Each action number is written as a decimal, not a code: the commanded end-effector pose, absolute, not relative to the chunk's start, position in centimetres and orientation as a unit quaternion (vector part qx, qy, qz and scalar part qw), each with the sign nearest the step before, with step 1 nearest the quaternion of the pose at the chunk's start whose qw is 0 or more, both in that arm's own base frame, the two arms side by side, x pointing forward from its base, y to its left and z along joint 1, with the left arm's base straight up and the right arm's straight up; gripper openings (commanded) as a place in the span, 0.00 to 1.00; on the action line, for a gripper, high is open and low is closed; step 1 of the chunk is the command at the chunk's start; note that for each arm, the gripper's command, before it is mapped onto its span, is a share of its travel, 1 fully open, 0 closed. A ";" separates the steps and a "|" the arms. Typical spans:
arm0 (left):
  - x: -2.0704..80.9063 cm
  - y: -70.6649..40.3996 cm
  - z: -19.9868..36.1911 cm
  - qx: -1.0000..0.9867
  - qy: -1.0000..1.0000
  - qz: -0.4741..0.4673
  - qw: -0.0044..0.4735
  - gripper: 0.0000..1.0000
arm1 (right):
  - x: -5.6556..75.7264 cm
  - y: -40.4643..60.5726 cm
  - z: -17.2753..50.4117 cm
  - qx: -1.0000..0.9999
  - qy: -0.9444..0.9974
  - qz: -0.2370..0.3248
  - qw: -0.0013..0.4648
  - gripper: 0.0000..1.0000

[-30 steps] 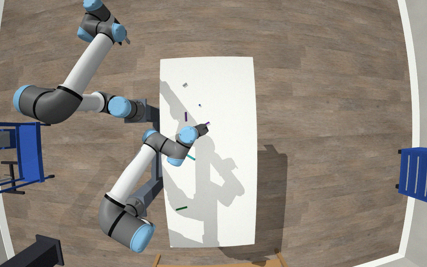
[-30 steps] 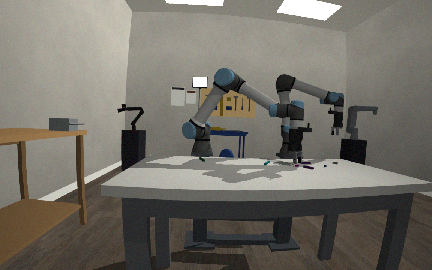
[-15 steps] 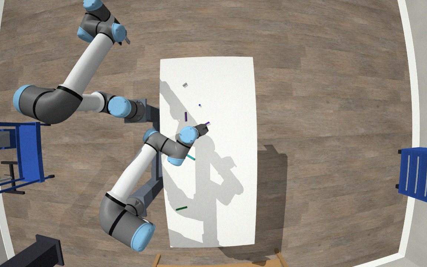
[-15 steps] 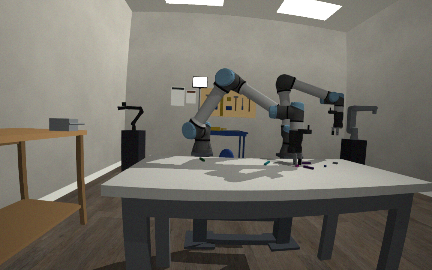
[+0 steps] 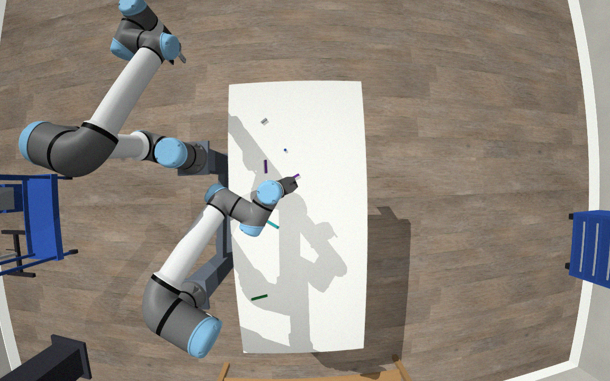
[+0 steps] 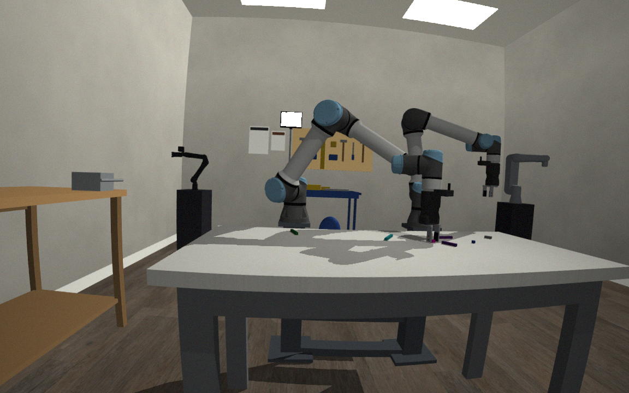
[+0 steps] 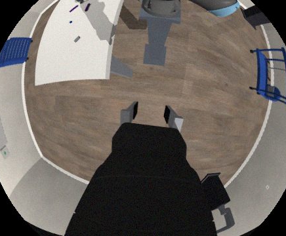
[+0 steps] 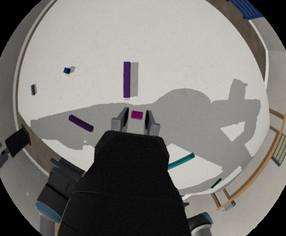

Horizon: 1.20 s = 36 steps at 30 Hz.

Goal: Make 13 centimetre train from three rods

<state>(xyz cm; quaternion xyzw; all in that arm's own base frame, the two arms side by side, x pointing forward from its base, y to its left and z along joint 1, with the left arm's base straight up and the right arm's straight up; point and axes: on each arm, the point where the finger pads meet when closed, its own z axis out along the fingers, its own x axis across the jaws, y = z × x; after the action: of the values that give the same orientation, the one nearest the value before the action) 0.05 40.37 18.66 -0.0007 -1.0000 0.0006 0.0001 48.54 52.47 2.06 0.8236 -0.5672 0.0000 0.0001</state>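
My right gripper [image 8: 137,114] [image 6: 433,239] is open, low over the table, its fingers on either side of a magenta rod [image 8: 137,115] [image 6: 433,240] with gaps. One purple rod [image 8: 126,79] [image 6: 449,243] [image 5: 296,176] lies just beyond it, not quite in line with the magenta rod. A second purple rod [image 8: 81,123] [image 5: 265,166] [image 6: 445,237] lies apart. The blue rod [image 5: 285,149] [image 8: 67,70] and grey rod [image 5: 264,121] [image 8: 33,89] lie separately. My left gripper [image 7: 151,109] [image 6: 487,191] is open and empty, high above the floor off the table.
A turquoise rod [image 5: 273,224] [image 8: 182,161] lies partly under the right arm in the top view. A green rod [image 5: 259,297] [image 6: 294,231] lies farther off on the white table [image 5: 331,118]. A wooden shelf [image 6: 43,197] stands beyond the table's end.
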 end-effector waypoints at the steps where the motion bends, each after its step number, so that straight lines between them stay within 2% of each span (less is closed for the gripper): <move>1: 0.1 40.4 18.7 -0.001 -1.000 0.000 0.000 1.00 | 48.6 52.5 2.1 0.824 -0.567 0.000 -0.001 0.70; 30: 0.1 40.4 18.7 -0.001 -1.000 0.000 0.000 1.00 | 48.6 52.5 2.1 0.824 -0.567 0.000 -0.001 0.70; 31: 0.1 40.4 18.7 -0.001 -1.000 0.000 0.000 1.00 | 48.6 52.5 2.1 0.824 -0.567 0.000 -0.001 0.40; 36: 0.1 40.4 18.7 -0.001 -1.000 0.000 0.000 1.00 | 48.6 52.5 2.1 0.824 -0.567 0.000 -0.001 0.40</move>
<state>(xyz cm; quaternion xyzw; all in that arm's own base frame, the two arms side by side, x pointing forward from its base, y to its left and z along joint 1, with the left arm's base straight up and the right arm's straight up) 0.05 40.37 18.66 -0.0007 -1.0000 0.0006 0.0001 48.54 52.47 2.05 0.8236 -0.5672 0.0000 0.0001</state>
